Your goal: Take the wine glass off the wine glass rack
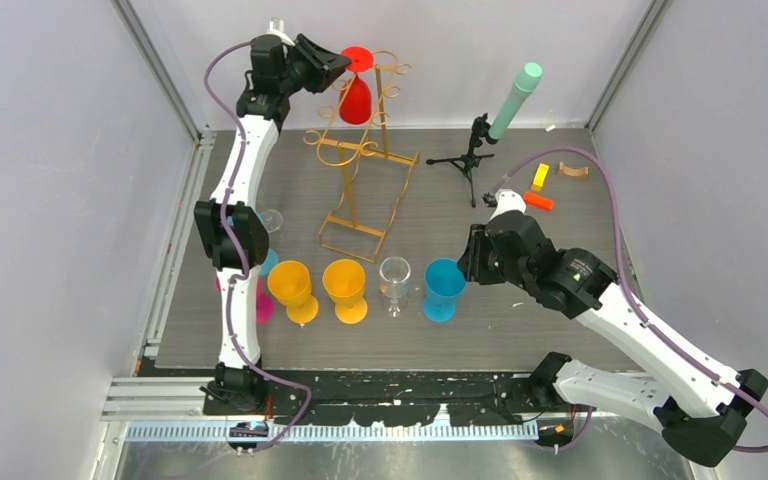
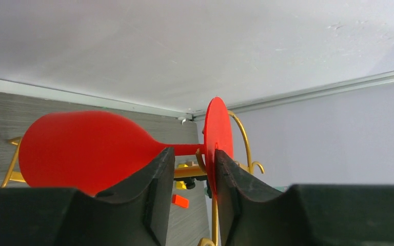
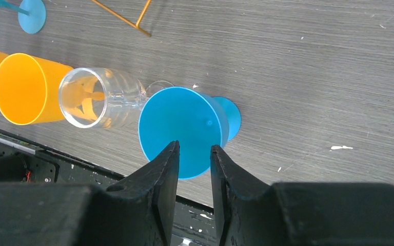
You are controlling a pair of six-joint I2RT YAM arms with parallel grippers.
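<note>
A red wine glass (image 1: 356, 97) hangs upside down by its foot from a top hook of the gold wire rack (image 1: 360, 190) at the back of the table. My left gripper (image 1: 332, 62) is raised to it from the left. In the left wrist view the red glass (image 2: 82, 148) lies across the picture. My left gripper (image 2: 195, 159) is open, its jaws either side of the foot disc's edge. The right finger (image 2: 225, 174) touches the disc. Gold rack wire (image 2: 241, 133) shows behind. My right gripper (image 1: 465, 265) is open and empty.
A row of glasses stands near the front: pink (image 1: 260, 300), two yellow-orange (image 1: 292, 288) (image 1: 345, 288), clear (image 1: 394, 280) and blue (image 1: 443, 288). My right gripper (image 3: 194, 148) hovers over the blue one (image 3: 184, 128). A black tripod (image 1: 472, 155) with a green tube and small blocks (image 1: 540, 177) are at the back right.
</note>
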